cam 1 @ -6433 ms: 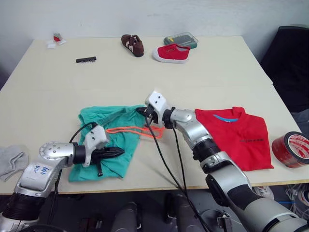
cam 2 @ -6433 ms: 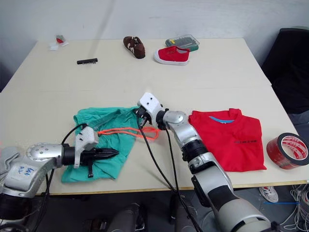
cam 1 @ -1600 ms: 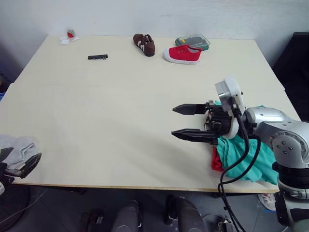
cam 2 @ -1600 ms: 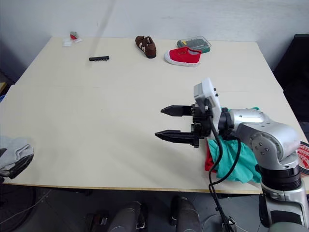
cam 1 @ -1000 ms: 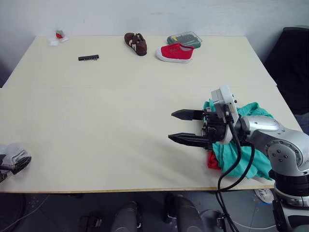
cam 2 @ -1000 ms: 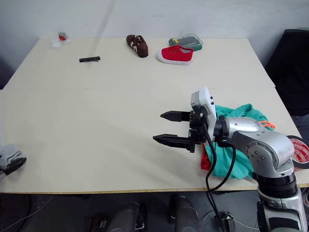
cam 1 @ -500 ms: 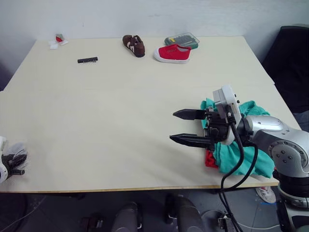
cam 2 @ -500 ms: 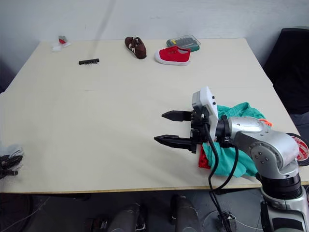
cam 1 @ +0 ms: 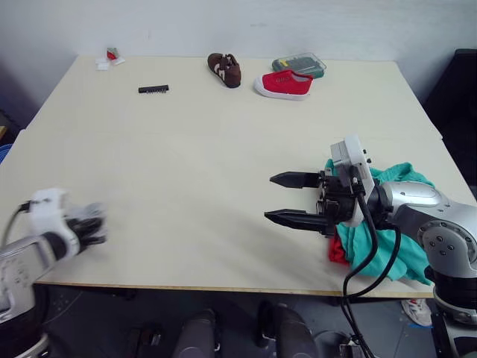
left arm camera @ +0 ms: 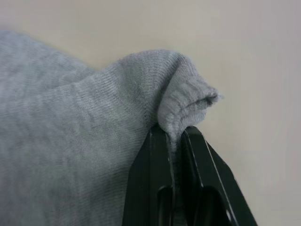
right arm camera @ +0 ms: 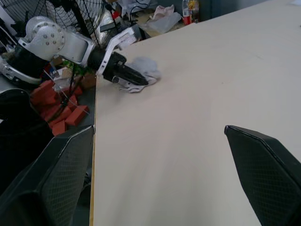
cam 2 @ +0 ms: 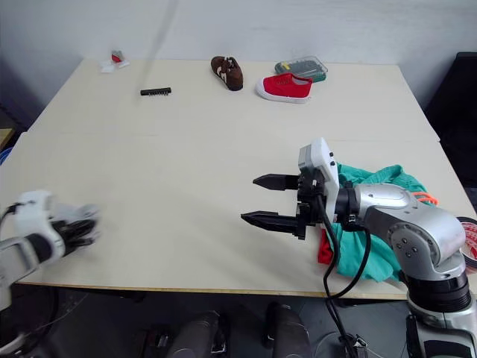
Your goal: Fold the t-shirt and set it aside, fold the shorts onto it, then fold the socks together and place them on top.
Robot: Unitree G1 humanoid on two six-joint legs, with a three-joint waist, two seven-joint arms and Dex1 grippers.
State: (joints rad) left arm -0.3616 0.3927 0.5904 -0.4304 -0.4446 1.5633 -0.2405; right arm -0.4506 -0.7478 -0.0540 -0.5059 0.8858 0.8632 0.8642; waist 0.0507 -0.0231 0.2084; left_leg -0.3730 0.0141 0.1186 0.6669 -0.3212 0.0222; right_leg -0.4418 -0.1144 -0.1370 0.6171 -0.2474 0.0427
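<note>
In the eye views, the shorts (cam 1: pixel 387 239) lie as a crumpled teal heap near the right front corner of the table (cam 1: pixel 186 164), with a sliver of the red t-shirt (cam 1: pixel 337 252) peeking out beneath them on the side toward the table's middle. The right gripper (cam 1: pixel 294 199) hovers just beside that heap, pointing away from it toward the table's left edge, its two black fingers spread wide and holding nothing. At the left front edge of the table, well apart from the heap, the left gripper (cam 2: pixel 78 227) is blurred, with pale grey socks (cam 2: pixel 74 216) bunched at its tip. The table is a pale cream slab; along its far edge sit a brown shoe (cam 1: pixel 224 68), a red shoe (cam 1: pixel 283 83), a small case (cam 1: pixel 298 63) and a black strip (cam 1: pixel 153 89), and a white wall rises behind. In the left wrist view, the socks (left arm camera: pixel 80 141) are soft ribbed grey knit, a folded edge pinched between the narrow-set black fingers (left arm camera: pixel 155 188), over the bare tabletop. In the right wrist view, the right gripper's wide-open fingers (right arm camera: pixel 47 174) frame the table, and across it the left gripper (right arm camera: pixel 127 77) clamps the socks (right arm camera: pixel 143 75) at the table's edge; beyond are a fan (right arm camera: pixel 70 19), red bricks (right arm camera: pixel 61 103) and clutter on the floor.
</note>
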